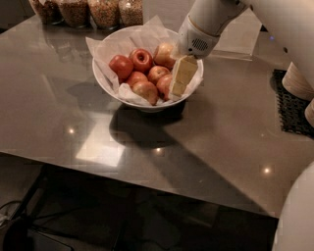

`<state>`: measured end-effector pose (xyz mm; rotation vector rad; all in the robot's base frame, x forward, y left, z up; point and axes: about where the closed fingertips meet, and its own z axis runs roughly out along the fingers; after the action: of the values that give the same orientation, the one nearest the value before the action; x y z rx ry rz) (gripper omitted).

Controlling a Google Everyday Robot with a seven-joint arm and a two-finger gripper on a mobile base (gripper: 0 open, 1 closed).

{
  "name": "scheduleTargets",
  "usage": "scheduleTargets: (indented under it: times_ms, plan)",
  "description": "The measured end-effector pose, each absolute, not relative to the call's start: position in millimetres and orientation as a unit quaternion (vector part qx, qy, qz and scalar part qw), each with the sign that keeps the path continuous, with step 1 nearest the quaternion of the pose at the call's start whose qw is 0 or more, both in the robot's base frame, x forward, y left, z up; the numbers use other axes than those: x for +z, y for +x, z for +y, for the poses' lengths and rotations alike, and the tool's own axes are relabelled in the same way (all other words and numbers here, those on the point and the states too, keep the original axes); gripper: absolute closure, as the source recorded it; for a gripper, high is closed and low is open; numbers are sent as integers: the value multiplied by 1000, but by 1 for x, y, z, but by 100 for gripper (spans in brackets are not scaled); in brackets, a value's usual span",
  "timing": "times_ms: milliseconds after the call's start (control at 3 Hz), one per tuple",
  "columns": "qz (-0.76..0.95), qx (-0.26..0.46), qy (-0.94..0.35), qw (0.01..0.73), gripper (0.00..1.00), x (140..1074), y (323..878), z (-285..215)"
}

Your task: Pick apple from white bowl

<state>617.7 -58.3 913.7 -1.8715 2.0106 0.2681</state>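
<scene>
The white bowl point(96, 76), lined with crinkled white paper, stands on the grey table toward the back. It holds several apples: mottled orange-red ones at the front point(146, 91) and middle point(158, 73), deep red ones at the left point(121, 66), and a paler one at the back point(164, 52). My gripper point(180, 78) reaches down from the upper right into the bowl's right side. It sits against an orange-red apple point(165, 86) by the right rim and partly hides it.
Glass jars of grains point(104, 11) line the table's back edge. A black mat point(294, 105) lies at the right. My white arm point(211, 22) crosses above the bowl's right rim. The table's front edge runs across the lower frame.
</scene>
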Motion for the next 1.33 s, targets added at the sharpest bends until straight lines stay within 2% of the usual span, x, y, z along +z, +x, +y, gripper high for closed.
scheduleTargets:
  times_ms: [1333]
  plan:
    - [730,67,-634,247,0,917,642,-58]
